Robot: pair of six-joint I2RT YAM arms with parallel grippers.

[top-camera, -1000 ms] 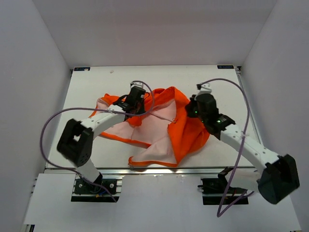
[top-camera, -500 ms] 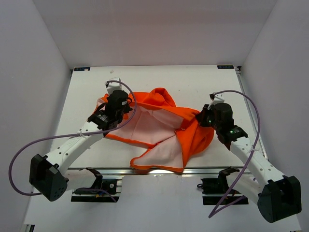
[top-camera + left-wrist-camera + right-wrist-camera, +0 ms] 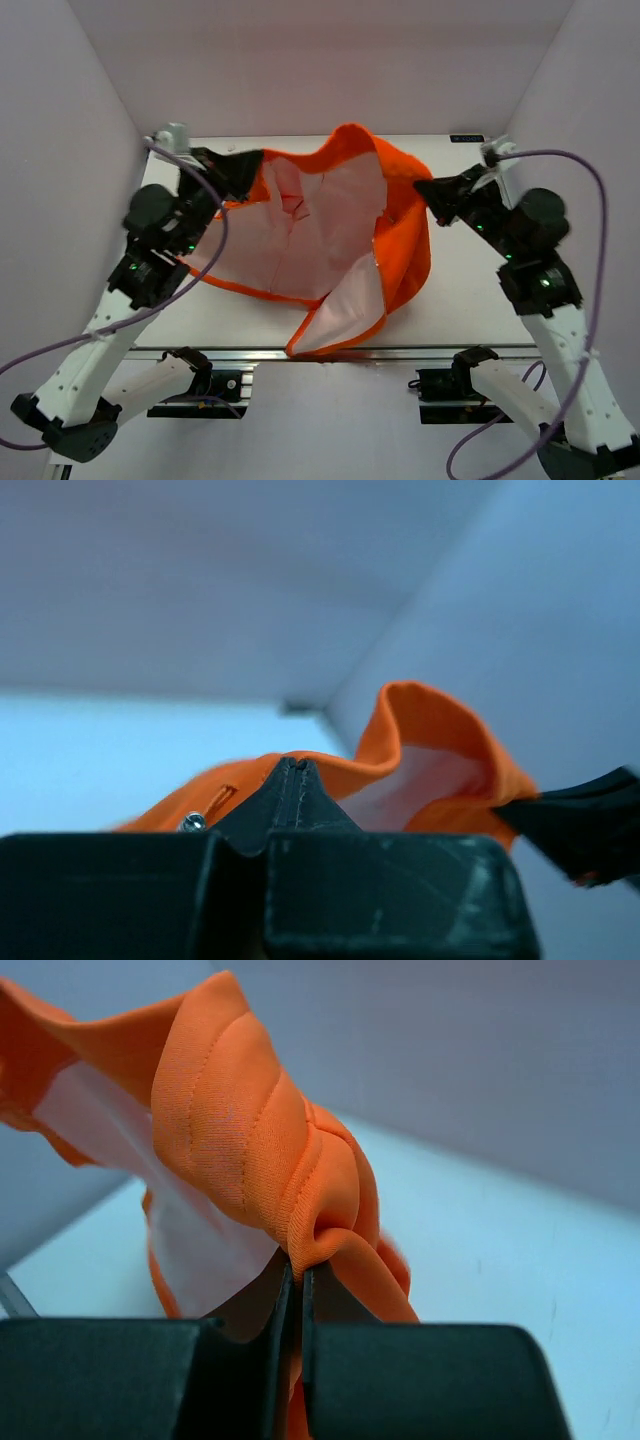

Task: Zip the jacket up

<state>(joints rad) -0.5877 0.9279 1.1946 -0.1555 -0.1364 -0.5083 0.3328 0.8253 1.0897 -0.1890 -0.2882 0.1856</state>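
The orange jacket (image 3: pixel 405 240) with pale pink lining hangs stretched between both arms above the table, lining side up, its lower flap drooping to the near edge. My left gripper (image 3: pixel 248 168) is shut on the jacket's left upper edge; in the left wrist view (image 3: pixel 293 765) the jaws are closed with orange fabric (image 3: pixel 430 715) behind them. My right gripper (image 3: pixel 428 190) is shut on the jacket's right edge; in the right wrist view (image 3: pixel 297 1270) a bunched orange fold (image 3: pixel 260 1150) is pinched between the jaws. The zipper is not clearly visible.
The white table (image 3: pixel 470 290) lies beneath, with white walls at the back and both sides. The purple cables (image 3: pixel 590 260) loop beside each arm. The near metal rail (image 3: pixel 400 350) runs along the table's front edge.
Both arms have risen and spread apart, lifting the jacket off the table and stretching it open; earlier it lay crumpled on the table between lower, closer grippers.
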